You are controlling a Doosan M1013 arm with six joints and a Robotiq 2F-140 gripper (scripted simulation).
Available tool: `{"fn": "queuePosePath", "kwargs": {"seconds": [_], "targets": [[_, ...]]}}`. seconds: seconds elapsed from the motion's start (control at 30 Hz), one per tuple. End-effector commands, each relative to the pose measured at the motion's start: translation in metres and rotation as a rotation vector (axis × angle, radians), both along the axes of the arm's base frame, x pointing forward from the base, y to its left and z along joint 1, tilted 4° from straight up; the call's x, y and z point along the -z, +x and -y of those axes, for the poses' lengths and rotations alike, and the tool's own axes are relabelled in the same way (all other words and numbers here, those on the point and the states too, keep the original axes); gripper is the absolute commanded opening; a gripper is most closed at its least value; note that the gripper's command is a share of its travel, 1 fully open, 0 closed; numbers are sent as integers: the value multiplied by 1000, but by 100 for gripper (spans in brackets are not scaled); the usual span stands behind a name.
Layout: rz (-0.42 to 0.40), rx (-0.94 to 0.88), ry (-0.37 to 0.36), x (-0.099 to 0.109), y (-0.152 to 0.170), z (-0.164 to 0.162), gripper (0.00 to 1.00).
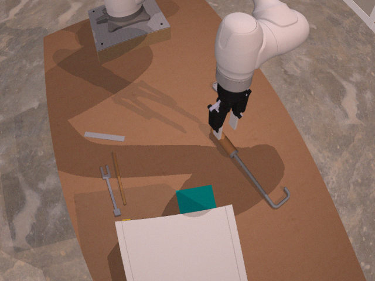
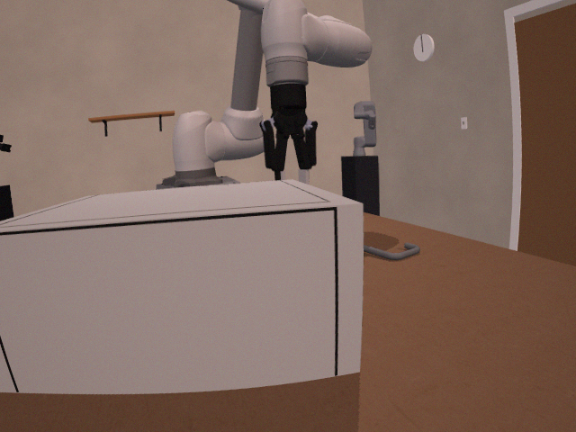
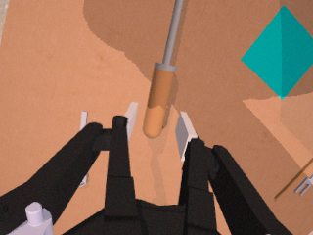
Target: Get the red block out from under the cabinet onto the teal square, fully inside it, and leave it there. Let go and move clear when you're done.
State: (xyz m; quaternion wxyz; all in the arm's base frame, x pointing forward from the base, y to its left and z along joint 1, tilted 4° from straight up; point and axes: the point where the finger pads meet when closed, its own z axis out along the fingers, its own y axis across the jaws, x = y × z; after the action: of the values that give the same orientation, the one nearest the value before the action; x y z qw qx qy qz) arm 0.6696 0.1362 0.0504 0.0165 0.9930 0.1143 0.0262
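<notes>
Top view: gripper (image 1: 224,129), jaws part-open and empty, straddles the wooden end of the hook tool (image 1: 254,178); teal square (image 1: 195,198) touches the cabinet (image 1: 181,244).

Exterior view: red block hidden, presumably under the cabinet.

Wrist view: handle between the fingers, ungripped. Step: tool pickup. Next: lower, close.

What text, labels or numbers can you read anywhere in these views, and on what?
None can be read.
White cabinet: only black outline lines, no lettering.
Round white wall clock: one dark hand, no numerals visible.
Wooden-handled grey hook tool, teal square: unmarked.
</notes>
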Motion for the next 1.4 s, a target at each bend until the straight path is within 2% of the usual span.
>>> {"fn": "queuePosePath", "kwargs": {"seconds": [0.0,0.4,1.37], "targets": [[0,0,0,8,1,0,34],[0,0,0,17,1,0,34],[0,0,0,17,1,0,34]]}}
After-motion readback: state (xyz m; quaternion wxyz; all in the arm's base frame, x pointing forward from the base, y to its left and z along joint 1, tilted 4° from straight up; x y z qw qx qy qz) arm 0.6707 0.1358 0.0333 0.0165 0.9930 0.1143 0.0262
